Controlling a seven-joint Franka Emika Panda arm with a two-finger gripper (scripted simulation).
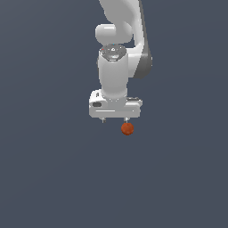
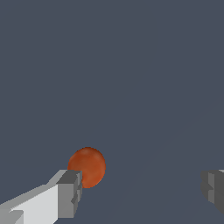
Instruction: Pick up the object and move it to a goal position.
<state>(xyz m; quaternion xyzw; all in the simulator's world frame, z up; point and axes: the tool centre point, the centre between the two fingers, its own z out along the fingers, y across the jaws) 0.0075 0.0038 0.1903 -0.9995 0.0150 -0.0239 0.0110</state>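
The object, a small matte red-orange ball point(image 1: 127, 128), lies on the dark grey floor. My white gripper point(image 1: 115, 120) hangs over it, pointing down, with its two short fingers wide apart and nothing between them. In the exterior view the ball sits directly under the fingertip on that view's right. In the wrist view the ball point(image 2: 87, 167) shows just past one grey fingertip point(image 2: 69, 192), which covers its lower edge. The other fingertip point(image 2: 214, 189) stands far off to the side. The gripper point(image 2: 142, 190) is open, and the ball is off its centre line.
A plain dark grey surface point(image 1: 53, 178) fills both views. The white arm point(image 1: 116, 67) rises above the gripper. No other object or goal marker shows.
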